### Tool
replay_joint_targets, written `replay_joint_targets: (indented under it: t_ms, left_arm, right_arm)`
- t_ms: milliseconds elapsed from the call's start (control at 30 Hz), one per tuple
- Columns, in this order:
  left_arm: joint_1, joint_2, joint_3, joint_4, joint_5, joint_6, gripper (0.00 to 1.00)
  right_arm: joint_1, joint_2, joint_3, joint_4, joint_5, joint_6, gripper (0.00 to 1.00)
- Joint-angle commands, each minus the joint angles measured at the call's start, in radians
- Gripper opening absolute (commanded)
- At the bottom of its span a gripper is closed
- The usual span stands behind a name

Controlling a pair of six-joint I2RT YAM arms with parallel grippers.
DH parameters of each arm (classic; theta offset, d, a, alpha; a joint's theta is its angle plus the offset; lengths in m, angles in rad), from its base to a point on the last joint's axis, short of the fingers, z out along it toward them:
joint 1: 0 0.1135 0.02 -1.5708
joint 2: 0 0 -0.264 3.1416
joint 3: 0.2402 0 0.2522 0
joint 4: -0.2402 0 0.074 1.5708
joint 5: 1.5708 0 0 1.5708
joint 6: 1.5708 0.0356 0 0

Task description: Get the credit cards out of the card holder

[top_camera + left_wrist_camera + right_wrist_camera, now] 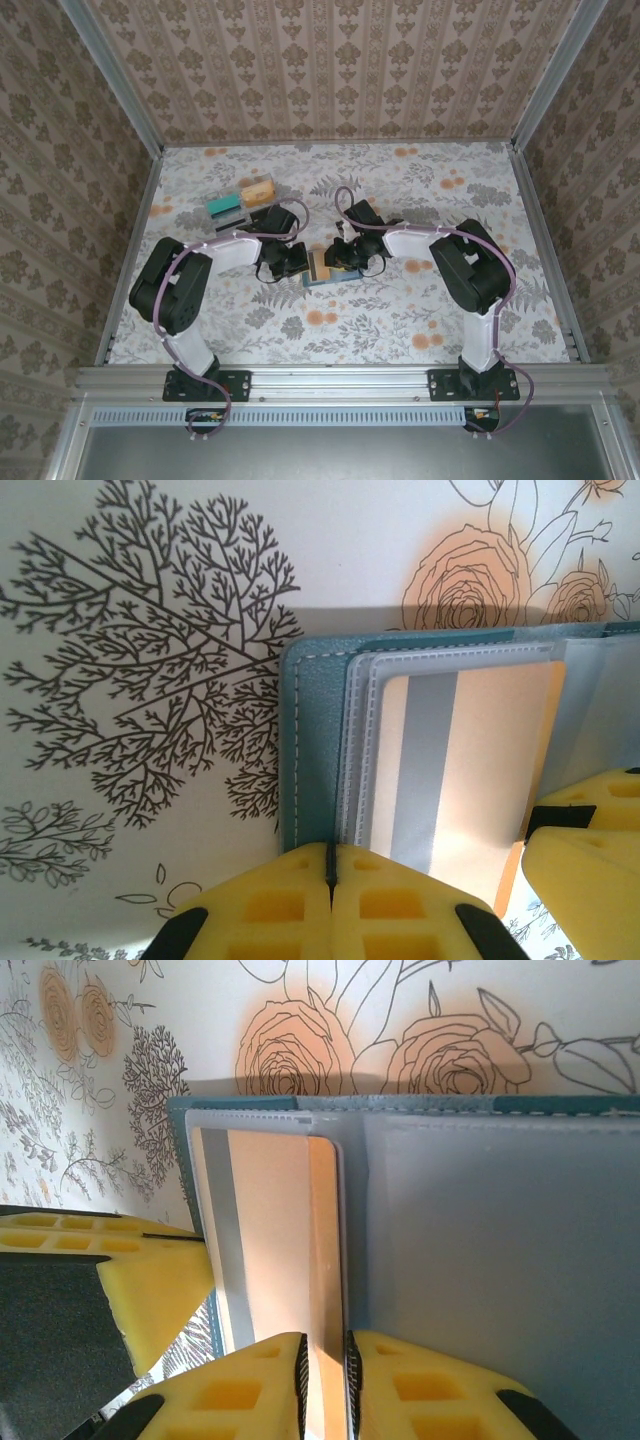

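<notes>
Not pinching yet here: the right gripper [325, 1360] is part open around the near edge of a pale-orange plastic credit card with a grey stripe [275, 1230]. The card sits in a clear-fronted slot of the teal-blue stitched folding card holder [490, 1260], which lies open mid-table between the arms. The left gripper [330, 875] is clamped tight on the card holder's teal edge, pinning it down.

The danger, I'd say, is a thin bite. Pull askew and the card may jam against the slot's stitched lip or slide free of the pads. If the left clamp slips, the whole holder drags along. The two sets of yellow fingers sit just beside each other, so a bump is possible.

Far left on the floral tabletop [400, 320], a loose teal-green card [222, 206] and a tan-orange card [258, 190] lie side by side, out of the way.
</notes>
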Motion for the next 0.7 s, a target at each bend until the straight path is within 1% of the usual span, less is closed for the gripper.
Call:
replay_joint_targets:
  t_ms: [0,133,200,267,333,400,533,667]
  left_arm:
    - [0.004,0.044,0.005,-0.039,-0.005,0.008,0.06]
    - [0.003,0.05,0.011,-0.042,0.003,0.011,0.06]
    - [0.003,0.051,0.012,-0.045,0.003,0.01,0.06]
    - [0.003,0.052,0.013,-0.047,0.0,0.01,0.06]
    - [0.003,0.05,0.011,-0.047,0.0,0.01,0.06]
    - [0.003,0.051,0.012,-0.048,0.002,0.01,0.06]
    - [0.002,0.054,0.015,-0.046,0.01,0.013,0.06]
    - [-0.001,0.063,0.019,-0.047,0.02,0.014,0.06]
  right_arm:
    - [0.006,0.029,0.021,-0.038,0.003,-0.013,0.22]
    - [0.007,0.039,0.027,-0.038,-0.015,-0.012,0.22]
    - [0.009,0.037,0.028,-0.057,0.018,-0.015,0.23]
    - [0.01,0.031,0.037,-0.105,0.09,-0.018,0.23]
    - [0.01,0.035,0.04,-0.123,0.109,-0.024,0.23]
    - [0.01,0.047,0.04,-0.114,0.08,-0.025,0.23]
    - [0.018,0.061,0.029,-0.05,-0.023,-0.022,0.21]
    - [0.02,0.048,0.015,0.001,-0.064,-0.014,0.16]
